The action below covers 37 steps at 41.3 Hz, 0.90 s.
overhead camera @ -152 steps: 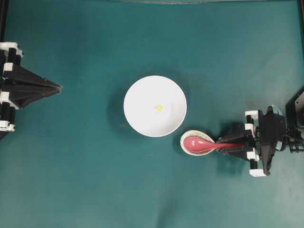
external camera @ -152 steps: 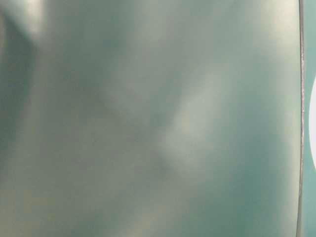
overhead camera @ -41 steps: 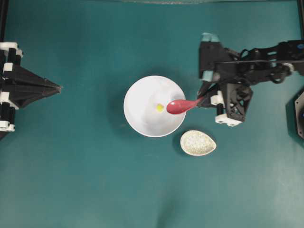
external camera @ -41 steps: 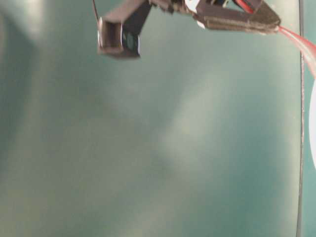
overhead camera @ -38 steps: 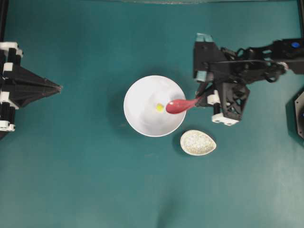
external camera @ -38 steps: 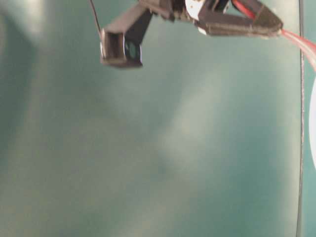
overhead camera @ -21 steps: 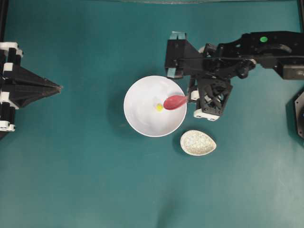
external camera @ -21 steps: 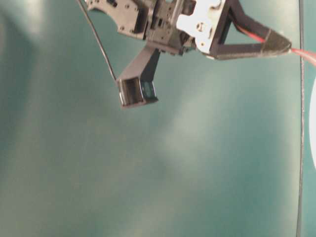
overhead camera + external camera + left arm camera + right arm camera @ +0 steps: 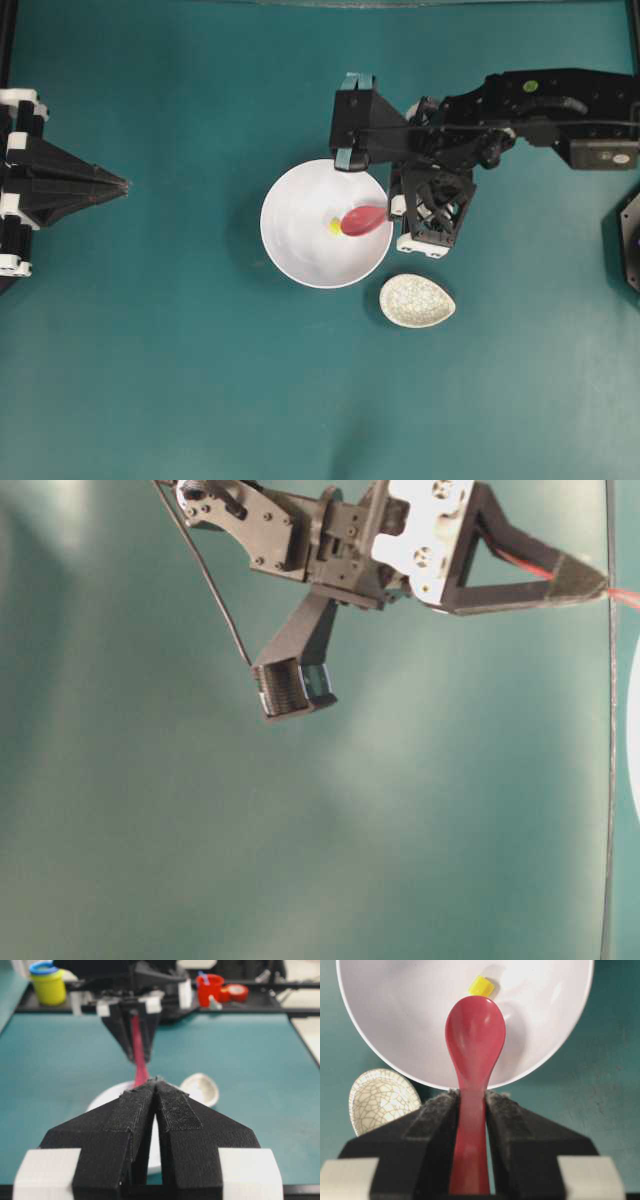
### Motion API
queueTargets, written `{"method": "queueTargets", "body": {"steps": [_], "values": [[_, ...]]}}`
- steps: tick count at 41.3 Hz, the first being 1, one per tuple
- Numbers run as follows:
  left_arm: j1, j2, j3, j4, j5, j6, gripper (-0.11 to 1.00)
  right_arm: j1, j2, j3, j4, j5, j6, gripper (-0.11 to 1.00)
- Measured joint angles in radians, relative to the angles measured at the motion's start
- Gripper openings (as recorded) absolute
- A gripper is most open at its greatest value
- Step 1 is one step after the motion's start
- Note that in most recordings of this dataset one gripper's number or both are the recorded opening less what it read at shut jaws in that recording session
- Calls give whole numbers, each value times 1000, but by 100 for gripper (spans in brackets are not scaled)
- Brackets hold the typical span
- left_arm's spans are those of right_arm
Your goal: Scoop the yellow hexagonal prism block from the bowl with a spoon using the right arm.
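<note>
One large round plain white bowl (image 9: 326, 223) sits near the middle of the teal table (image 9: 180, 360), and in it lies a single tiny bright yellow hexagonal prism block (image 9: 334, 226), a little right of the bowl's centre in the overhead view. One glossy red-pink soup spoon (image 9: 364, 219) reaches in over the bowl's right rim, its oval scoop inside the bowl with the tip just beside the block; in the right wrist view the yellow block (image 9: 481, 986) shows just past the tip of the spoon (image 9: 475, 1035), and whether they touch cannot be told. The right gripper (image 9: 470, 1102), on the black arm with white fittings that stretches in from the right edge, has its two padded fingers pressed against either side of the spoon's handle, gripping it. One small speckled off-white teardrop-shaped spoon rest (image 9: 417, 300) lies on the table just outside the bowl's lower right edge, with nothing on it. The left gripper (image 9: 122, 184), one pointed black wedge at the left edge, is well apart from the bowl; its two fingers meet at the tips with nothing between them.
</note>
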Motion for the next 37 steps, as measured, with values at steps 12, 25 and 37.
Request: {"method": "queueTargets", "body": {"steps": [12,25,37], "values": [[-2,0,0,-2,-2,0,0,8,38,0,0,-51,0,25],[0,0,0,0,-2,0,0,17,77,0,0,-114,-5,25],[0,0,0,0,-2,0,0,25,92,0,0,-204,-11,25]]}}
